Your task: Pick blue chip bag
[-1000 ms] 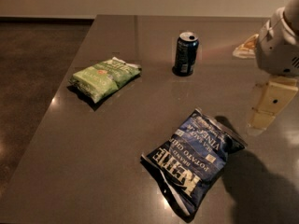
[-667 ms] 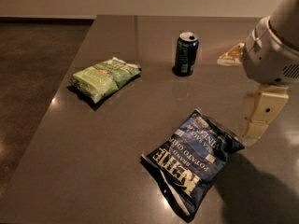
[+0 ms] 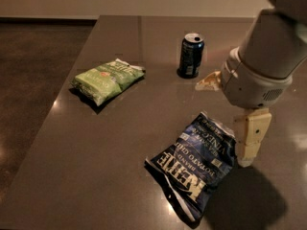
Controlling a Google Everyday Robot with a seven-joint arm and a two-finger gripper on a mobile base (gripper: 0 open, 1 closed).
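Note:
The blue chip bag [image 3: 194, 166] lies flat on the dark table [image 3: 120, 143], right of centre and near the front, with white block lettering facing up. My gripper [image 3: 221, 124] hangs just above the bag's upper right corner, on the end of a bulky white wrist [image 3: 259, 75]. It is open and empty: one tan finger [image 3: 250, 137] points down beside the bag's right edge, and the other finger [image 3: 209, 82] sticks out to the left above the bag.
A light-green chip bag [image 3: 108, 79] lies at the left of the table. A dark blue soda can [image 3: 191, 54] stands upright behind the gripper. The table's left edge drops to a dark floor [image 3: 33, 80].
The arm and gripper have moved left and forward, from the table's right side to just over the blue chip bag's right corner. The bags and the can have not moved.

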